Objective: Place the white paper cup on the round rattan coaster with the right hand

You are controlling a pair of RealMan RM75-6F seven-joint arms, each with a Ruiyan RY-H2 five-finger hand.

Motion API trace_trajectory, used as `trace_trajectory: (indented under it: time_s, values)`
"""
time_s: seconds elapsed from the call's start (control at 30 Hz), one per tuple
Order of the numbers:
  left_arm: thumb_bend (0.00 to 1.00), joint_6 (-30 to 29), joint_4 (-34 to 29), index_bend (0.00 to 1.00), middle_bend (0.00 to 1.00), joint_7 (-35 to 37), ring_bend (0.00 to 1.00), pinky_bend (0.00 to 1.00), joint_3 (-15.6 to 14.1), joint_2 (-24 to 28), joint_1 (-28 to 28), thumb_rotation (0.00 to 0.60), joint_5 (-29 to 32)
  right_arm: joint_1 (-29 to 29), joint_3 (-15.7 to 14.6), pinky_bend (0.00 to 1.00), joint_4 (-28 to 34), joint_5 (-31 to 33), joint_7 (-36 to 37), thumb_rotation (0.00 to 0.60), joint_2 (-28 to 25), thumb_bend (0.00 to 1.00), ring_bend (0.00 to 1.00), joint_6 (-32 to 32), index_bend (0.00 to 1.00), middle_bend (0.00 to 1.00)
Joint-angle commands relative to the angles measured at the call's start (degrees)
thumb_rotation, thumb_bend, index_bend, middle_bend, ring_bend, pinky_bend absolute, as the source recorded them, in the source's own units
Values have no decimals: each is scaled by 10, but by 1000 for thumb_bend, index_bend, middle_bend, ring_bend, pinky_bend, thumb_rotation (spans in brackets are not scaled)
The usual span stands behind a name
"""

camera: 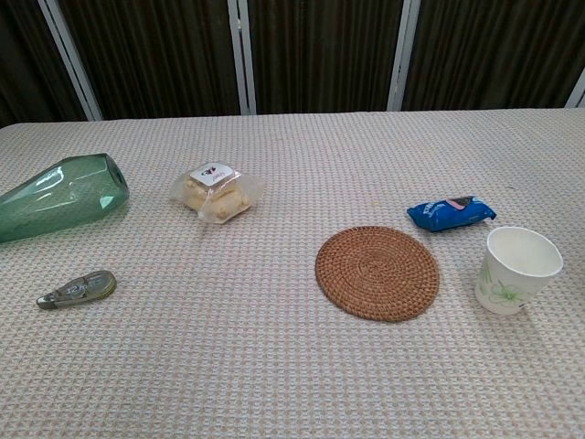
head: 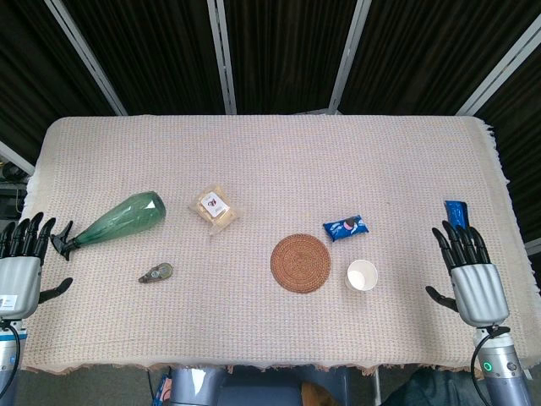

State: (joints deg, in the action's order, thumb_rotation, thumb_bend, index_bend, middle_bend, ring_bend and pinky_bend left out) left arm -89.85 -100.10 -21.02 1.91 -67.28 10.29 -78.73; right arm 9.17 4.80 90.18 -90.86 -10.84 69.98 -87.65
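Standing upright on the cloth-covered table (head: 262, 152), the white paper cup (head: 362, 276) sits just beside the round rattan coaster (head: 300, 263), toward the table's right edge and nearer the front edge than the back; cup and coaster are apart, not touching, so the placing has not yet begun. At the right edge, well apart from the cup, the right hand (head: 470, 271) hovers with its fingers spread and nothing in them; at the front-left corner the left hand (head: 23, 258) is likewise spread and empty. By my judgement everything is left to do: the right hand must reach inward to the cup, close round its wall, lift it, carry it the short way toward the table's middle and set it on the coaster. A blue snack packet (head: 346, 227) lies just behind the cup, toward the back edge; a light grip seems wise, since a paper cup may crush or tip.
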Motion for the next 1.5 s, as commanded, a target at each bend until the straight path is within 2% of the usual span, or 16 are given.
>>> trace_trajectory:
  time_s: [0.03,0.23,0.4,0.47,0.53,0.67,0.8,0.97,1.17,1.5]
  values:
    - [0,3,1,0,0,4,0,0,3,2,-1,600,-3,1,-3,0,0,-1,-1,600,1,0,0,5,0,0]
    - [0,1,-1,0,0,9,0,0,6,7,-3,600,-15,14,-18,0,3,-1,11,600,0,0,0,49,0,0]
    - [0,2,-4,0,0,14,0,0,8,12,-4,600,-27,52,-31,0,23,2,43,600,-7,0,0,133,0,2]
    - [0,5,-5,0,0,13,0,0,9,14,-4,600,-29,72,-28,4,28,8,52,600,-7,0,18,168,2,39]
    - [0,7,-4,0,0,12,0,0,11,15,-3,600,-30,92,-23,50,31,15,51,600,-6,0,71,199,14,96]
    - [0,11,-4,0,0,13,0,0,15,17,-3,600,-27,124,-12,219,34,32,27,600,5,0,179,246,55,179]
    - [0,16,-1,0,0,11,0,0,19,16,-3,600,-22,147,-3,273,38,62,-10,600,19,16,237,284,84,224]
    - [0,21,3,0,0,6,0,0,21,14,-3,600,-21,163,6,305,29,96,-40,600,40,115,288,304,130,279]
    - [0,23,3,0,0,7,0,0,23,14,-4,600,-20,171,7,334,23,120,-50,600,57,180,354,312,230,370]
    - [0,29,0,0,0,12,0,0,27,18,-6,600,-18,180,14,335,41,103,-33,600,62,193,363,286,266,397]
